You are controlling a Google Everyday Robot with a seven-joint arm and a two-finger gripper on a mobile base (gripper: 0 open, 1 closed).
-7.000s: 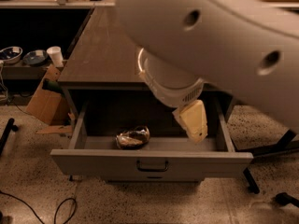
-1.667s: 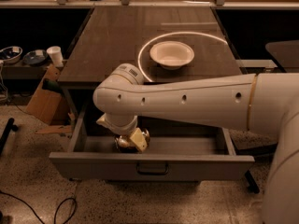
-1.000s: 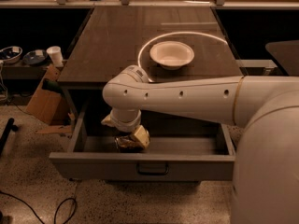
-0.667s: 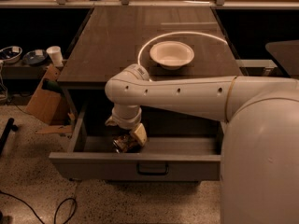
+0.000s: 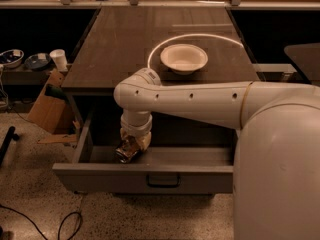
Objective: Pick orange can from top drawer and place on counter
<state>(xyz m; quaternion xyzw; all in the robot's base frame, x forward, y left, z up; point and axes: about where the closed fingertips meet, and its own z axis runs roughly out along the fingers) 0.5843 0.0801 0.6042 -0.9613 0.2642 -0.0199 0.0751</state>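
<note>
The top drawer [image 5: 145, 176] is pulled open below the counter [image 5: 145, 39], its dark handle [image 5: 162, 180] at the front centre. My gripper [image 5: 132, 146] reaches down into the left part of the drawer from the white arm that crosses the view. It is closing on the orange can [image 5: 125, 153], a shiny mottled can that sits tilted just above the drawer floor, close behind the front panel. Part of the can is hidden by the gripper.
A white bowl [image 5: 184, 58] stands on the counter inside a bright ring reflection. A cardboard box [image 5: 47, 109] sits on the floor to the left, with a paper cup [image 5: 59, 59] and dishes [image 5: 12, 58] on a low shelf. Cables [image 5: 70, 221] lie on the floor in front.
The arm has swung left and down from the drawer's right side onto the can. The can has shifted slightly left, and the can is now tilted.
</note>
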